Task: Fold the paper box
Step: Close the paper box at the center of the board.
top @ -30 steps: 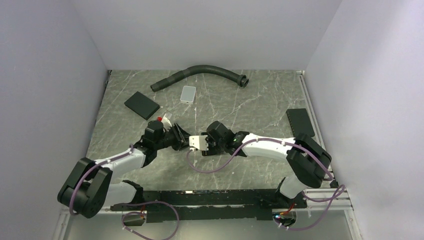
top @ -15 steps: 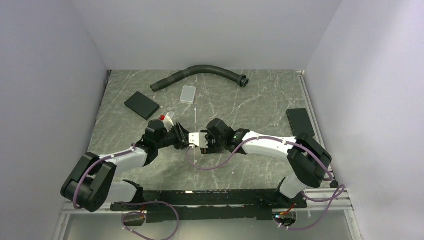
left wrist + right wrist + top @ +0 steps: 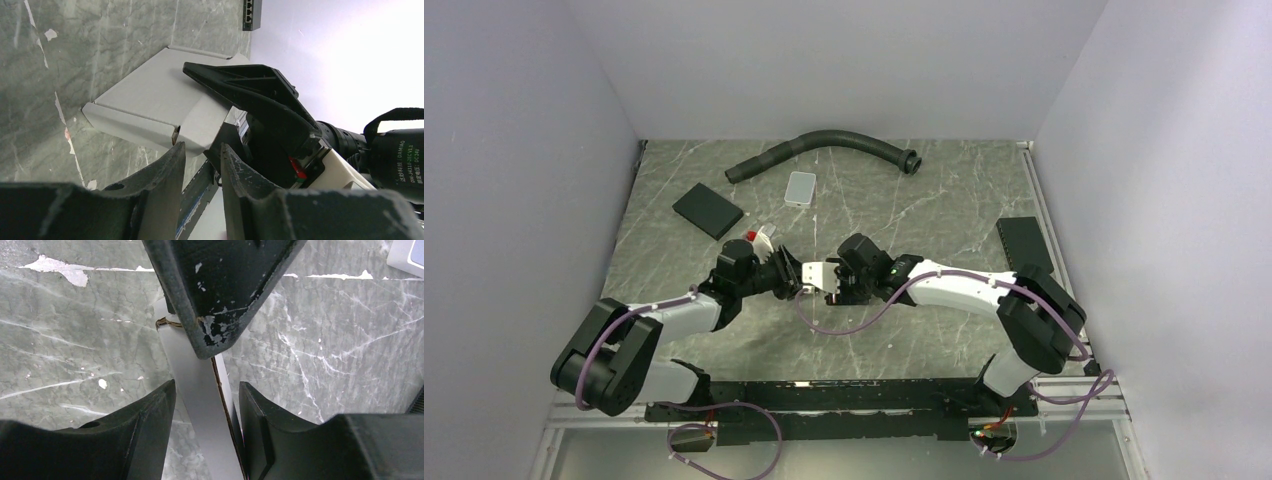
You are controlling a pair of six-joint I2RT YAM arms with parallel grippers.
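Note:
The paper box (image 3: 815, 273) is a white creased carton held off the table between the two arms. My right gripper (image 3: 829, 283) is shut on its right end. In the right wrist view the box (image 3: 202, 405) runs edge-on between that gripper's (image 3: 206, 384) fingers, lying against the right one. In the left wrist view the box (image 3: 155, 97) hangs just ahead, with a right finger (image 3: 250, 95) lying over it. My left gripper (image 3: 799, 277) stands at the box's left end, and in its own view (image 3: 201, 148) its jaws are apart with nothing between them. Its left fingertip (image 3: 176, 150) sits just under a box corner.
A black hose (image 3: 824, 145) curves along the back. A light grey tile (image 3: 801, 187) lies below it, and a black pad (image 3: 708, 210) lies at the left. Another black pad (image 3: 1024, 245) sits by the right rail, and a small red and white item (image 3: 754, 238) is part of the left gripper.
The right gripper has raised the box a little. The left gripper has barely moved. Neither jaw opening has changed.

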